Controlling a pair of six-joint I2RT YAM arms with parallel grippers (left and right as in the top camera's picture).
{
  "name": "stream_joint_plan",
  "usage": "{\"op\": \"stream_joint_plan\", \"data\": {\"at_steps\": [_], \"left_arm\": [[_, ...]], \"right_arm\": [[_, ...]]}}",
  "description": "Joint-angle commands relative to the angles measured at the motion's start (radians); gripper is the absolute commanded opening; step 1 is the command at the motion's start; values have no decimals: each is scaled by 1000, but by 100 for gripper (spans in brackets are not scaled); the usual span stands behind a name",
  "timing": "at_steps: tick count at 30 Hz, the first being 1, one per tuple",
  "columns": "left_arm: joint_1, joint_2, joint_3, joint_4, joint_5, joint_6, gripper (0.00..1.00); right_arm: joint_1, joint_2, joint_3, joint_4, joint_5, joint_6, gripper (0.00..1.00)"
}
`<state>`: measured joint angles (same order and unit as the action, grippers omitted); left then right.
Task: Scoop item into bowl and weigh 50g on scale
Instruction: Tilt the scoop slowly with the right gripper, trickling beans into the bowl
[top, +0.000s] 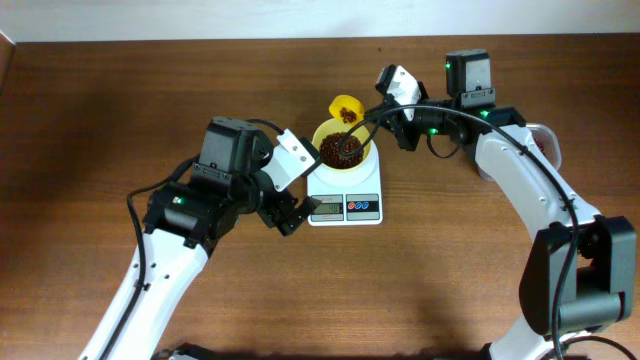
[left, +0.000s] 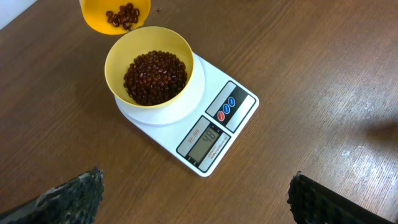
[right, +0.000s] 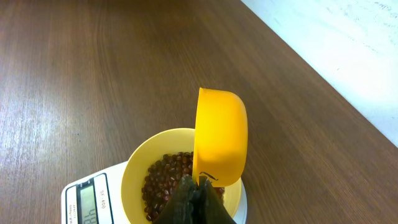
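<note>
The pale yellow bowl sits on the white scale at mid-table, holding a heap of dark red-brown beans. My right gripper is shut on the rim of a bright yellow scoop, which hangs tilted at the bowl's far rim with a few beans in it. In the right wrist view the scoop stands on its side above the bowl. My left gripper is open and empty at the scale's front left. Its view shows the bowl, the beans and the scale's lit display.
A clear tub shows partly behind the right arm at the right. The table's far edge runs along the top, with a white wall beyond it. The right arm reaches over the table to the right of the scale.
</note>
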<state>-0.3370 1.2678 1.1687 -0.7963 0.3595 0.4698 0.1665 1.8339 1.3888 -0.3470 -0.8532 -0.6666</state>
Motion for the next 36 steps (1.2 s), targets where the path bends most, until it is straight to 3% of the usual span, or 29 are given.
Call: {"op": "stream_joint_plan", "data": {"at_steps": [1,36], "left_arm": [[6,-4,-7,2,0,-12,99],[6,-4,-7,2,0,-12,99]], "right_arm": [[3,6,0,-16,2,-10,4],[3,6,0,-15,50,-10,4]]}}
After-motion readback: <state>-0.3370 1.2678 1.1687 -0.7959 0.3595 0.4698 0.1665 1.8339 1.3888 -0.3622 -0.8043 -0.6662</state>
